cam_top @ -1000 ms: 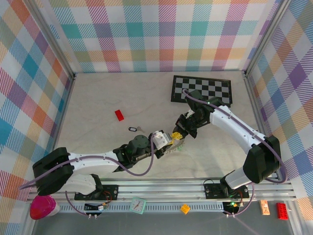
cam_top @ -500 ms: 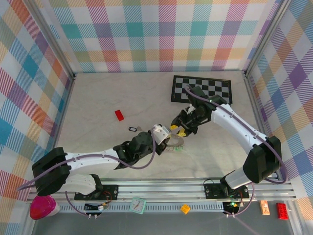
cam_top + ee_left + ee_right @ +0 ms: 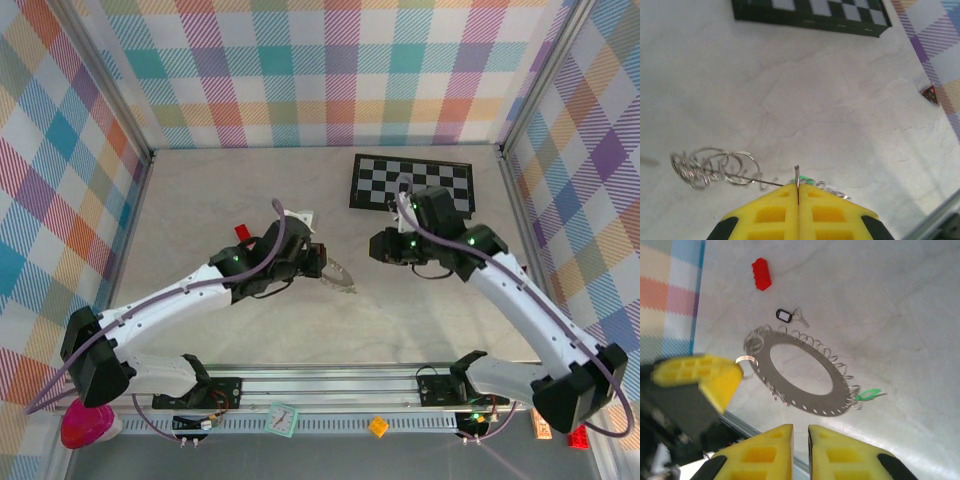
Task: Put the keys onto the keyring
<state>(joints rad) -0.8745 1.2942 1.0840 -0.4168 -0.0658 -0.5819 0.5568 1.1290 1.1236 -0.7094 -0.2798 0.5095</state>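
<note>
In the right wrist view the keyring (image 3: pixel 805 390) is a flat grey ring with small wire loops round its rim, held above the table. My left gripper (image 3: pixel 320 262) is shut on one loop at its edge (image 3: pixel 797 172); its yellow finger (image 3: pixel 715 380) shows beside the ring. The green-headed key (image 3: pixel 868 395) sits at the keyring's rim; I cannot tell whether it is threaded. The black-headed key (image 3: pixel 786 315) lies on the table beyond the ring. My right gripper (image 3: pixel 800 429) hangs back from the ring, its jaws a narrow gap apart with nothing between them.
A small red block (image 3: pixel 761 274) lies past the black-headed key. A checkerboard mat (image 3: pixel 412 183) lies at the back right, behind my right gripper (image 3: pixel 382 247). Plaid walls (image 3: pixel 80 150) close the table on three sides, and a metal rail (image 3: pixel 330 385) runs along the near edge.
My left gripper has carried the keyring up and away from the near edge, towards the table's middle. The right gripper opened a little and pulled back to the right.
</note>
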